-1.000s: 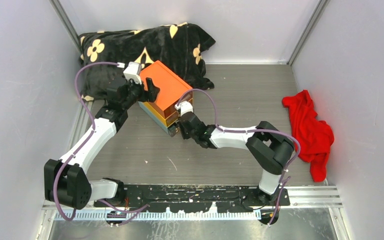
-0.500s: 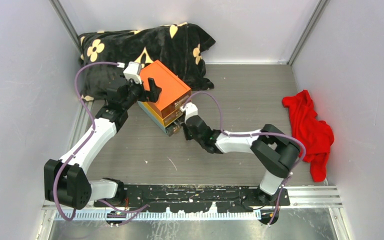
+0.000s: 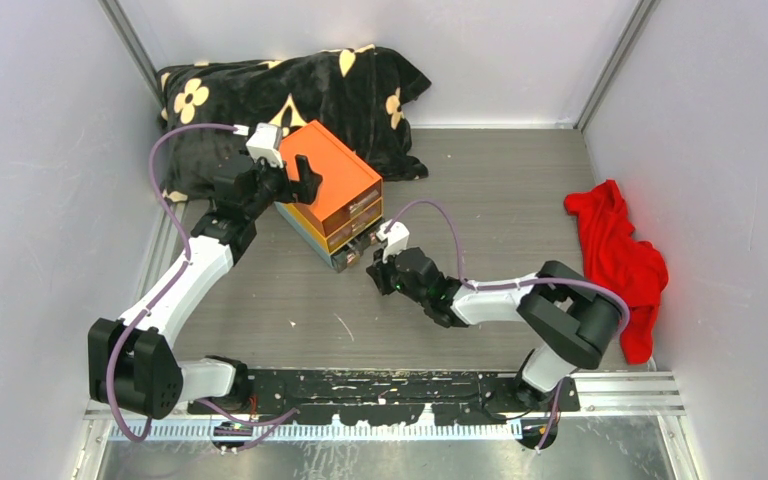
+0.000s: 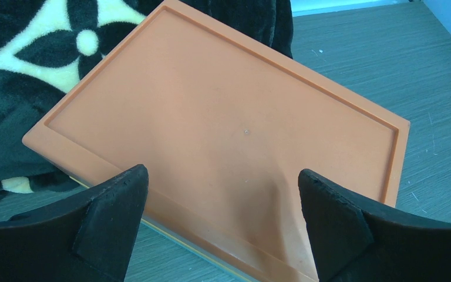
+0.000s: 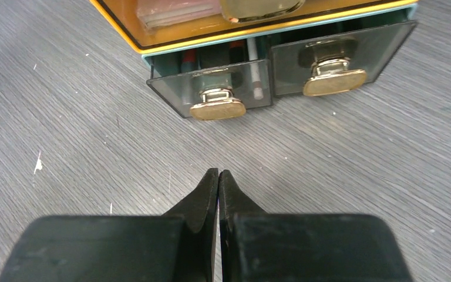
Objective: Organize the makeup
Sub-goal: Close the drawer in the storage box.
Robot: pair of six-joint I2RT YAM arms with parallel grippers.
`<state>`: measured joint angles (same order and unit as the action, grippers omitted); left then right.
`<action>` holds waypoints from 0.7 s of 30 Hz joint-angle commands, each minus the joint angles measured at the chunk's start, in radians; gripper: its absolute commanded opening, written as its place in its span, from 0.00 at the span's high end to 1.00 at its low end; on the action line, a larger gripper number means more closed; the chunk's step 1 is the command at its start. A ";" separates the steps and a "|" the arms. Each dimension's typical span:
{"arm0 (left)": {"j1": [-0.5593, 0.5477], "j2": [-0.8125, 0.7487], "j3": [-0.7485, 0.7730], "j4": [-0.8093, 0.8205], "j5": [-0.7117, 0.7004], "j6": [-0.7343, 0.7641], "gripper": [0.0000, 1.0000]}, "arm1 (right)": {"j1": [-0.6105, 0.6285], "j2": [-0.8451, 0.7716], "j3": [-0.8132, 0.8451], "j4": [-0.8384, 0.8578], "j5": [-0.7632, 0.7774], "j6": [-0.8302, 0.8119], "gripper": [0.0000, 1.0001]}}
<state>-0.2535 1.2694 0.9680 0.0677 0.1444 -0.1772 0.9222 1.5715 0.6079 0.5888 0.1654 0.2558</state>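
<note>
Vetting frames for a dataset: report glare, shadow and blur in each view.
Top external view: even soft light, sharp throughout, crumpled red cloth strongly saturated. Left wrist view: black fingers of the left hand soft near the lens, faint shadow on the flat orange box lid. Right wrist view: bright glints on the shiny gold drawer knobs, wood-grain tabletop crisp.

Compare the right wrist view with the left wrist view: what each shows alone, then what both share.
Only the right wrist view: two clear drawers with gold knobs, slim pencils inside the left one, and the right tool shut in front of them. Only the left wrist view: the black flowered blanket and the left tool open above the orange box. Both: that box and the grey table.
</note>
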 commanded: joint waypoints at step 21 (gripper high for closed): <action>0.005 0.015 -0.046 -0.133 -0.064 -0.004 0.00 | 0.006 0.300 0.191 0.328 -0.024 0.017 0.93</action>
<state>-0.2535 1.2694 0.9646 0.0769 0.1223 -0.1741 0.9226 1.8832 0.7818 0.8238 0.1116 0.2733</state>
